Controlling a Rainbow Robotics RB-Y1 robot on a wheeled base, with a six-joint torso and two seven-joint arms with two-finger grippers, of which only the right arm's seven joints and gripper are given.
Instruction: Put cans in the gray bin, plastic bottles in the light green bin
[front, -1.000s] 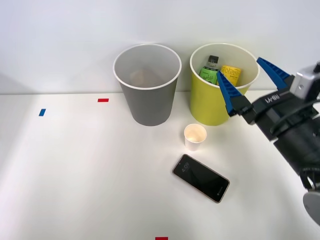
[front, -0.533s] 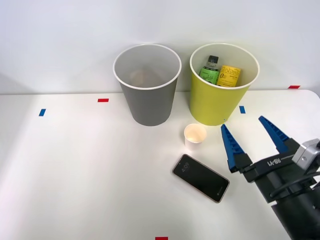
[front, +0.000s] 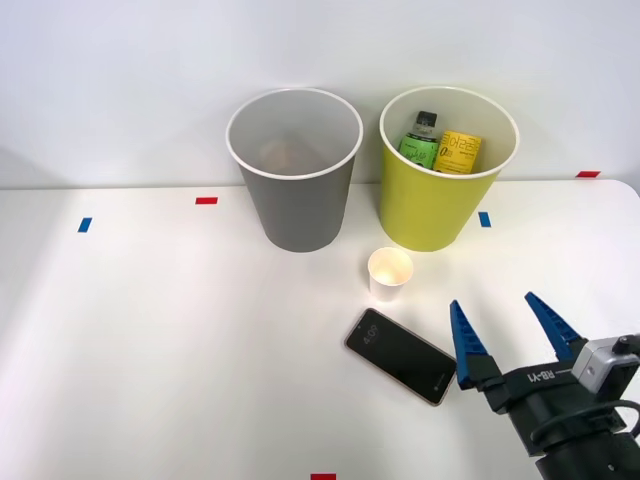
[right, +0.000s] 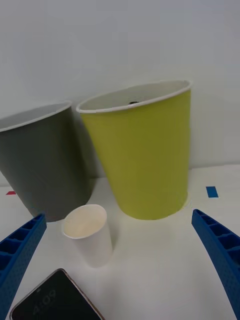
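The plastic bottle (front: 421, 140), with its green label and black screw cap, stands inside the light green bin (front: 430, 215), leaning toward the bin's 9 o'clock wall, and just beside it at 3 o'clock sits a yellow container (front: 458, 152) with printed lettering; whether that one is a can or a bottle is hard to tell. The light green bin stands upright at the back of the white surface (front: 150, 340), and the gray bin (front: 298, 205) stands upright just beside it at 9 o'clock, the two near each other but apart; something pale and brownish lies in the gray bin's depth, too dim to name. A white paper cup (front: 389, 274) stands open-mouthed at about 6 o'clock from the gap between the bins, close in front of the light green one. A black smartphone (front: 402, 355) lies flat and skewed at the cup's 6 o'clock, its screen dimly lit. The right hand (front: 508, 330) hovers at 3 o'clock of the phone, its two blue ribbed fingers spread wide and holding nothing, pointing toward the bins; in the wrist view the fingers (right: 20, 250) frame the cup and the light green bin. Small red and blue tape marks dot the surface.
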